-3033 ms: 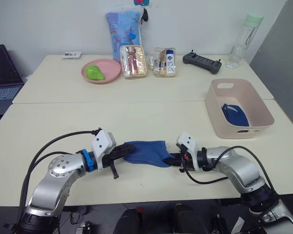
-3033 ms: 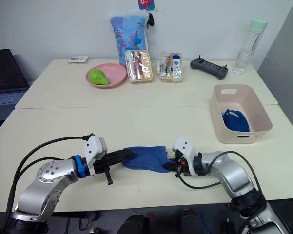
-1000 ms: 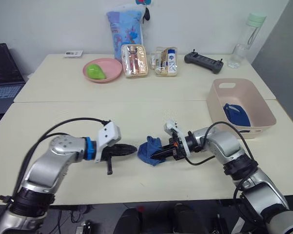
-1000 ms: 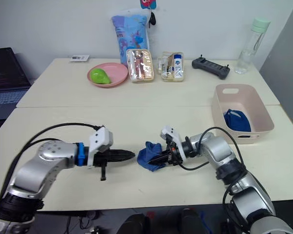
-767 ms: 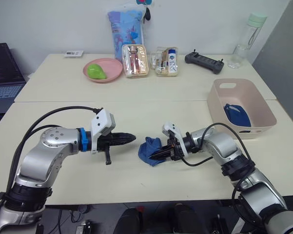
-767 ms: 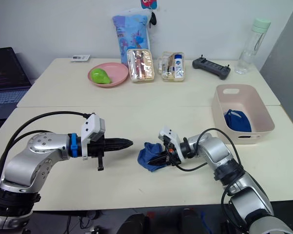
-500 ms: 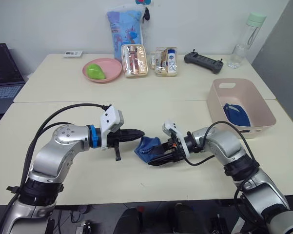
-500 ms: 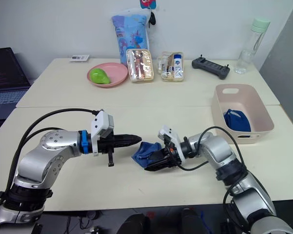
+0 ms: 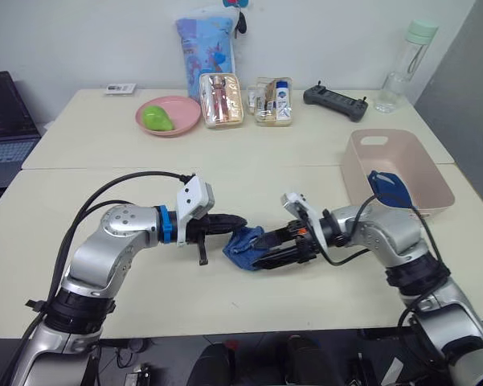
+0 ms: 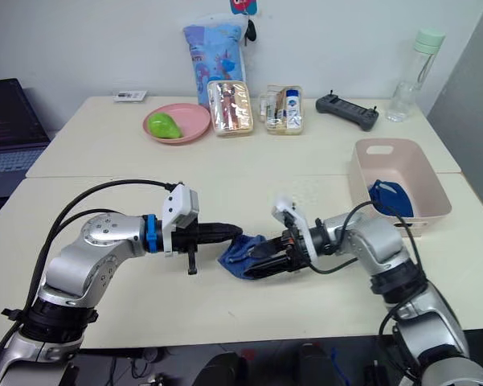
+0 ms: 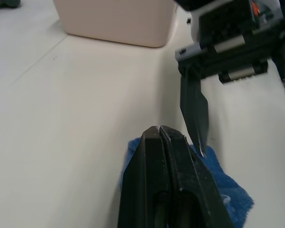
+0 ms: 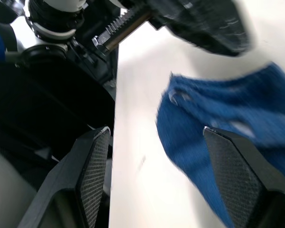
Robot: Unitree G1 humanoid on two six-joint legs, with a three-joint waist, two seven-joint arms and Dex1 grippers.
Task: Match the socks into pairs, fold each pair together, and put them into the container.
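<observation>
A medium-blue sock bundle [image 9: 243, 245] lies bunched on the near table, and shows in the right wrist view as blue knit [image 12: 227, 123]. My left gripper [image 9: 241, 219] is shut, its tip at the bundle's upper left edge; its closed fingers [image 11: 161, 142] point over the sock [image 11: 227, 187]. My right gripper [image 9: 265, 249] is open, its fingers [image 12: 92, 175] spread wide on either side of the bundle's right end. The pink container [image 9: 410, 165] stands at the right with a folded blue sock [image 9: 390, 187] inside.
On the far table stand a pink plate [image 9: 177, 125] with a green fruit, two clear pouches [image 9: 221, 100], a printed bag [image 9: 205, 44], a black controller [image 9: 333, 100] and a bottle [image 9: 406, 64]. A laptop [image 9: 4, 121] sits at the far left.
My right gripper has opened and let go of the blue sock bundle, drawing slightly right. My left gripper, still shut, has moved right up to the bundle's edge.
</observation>
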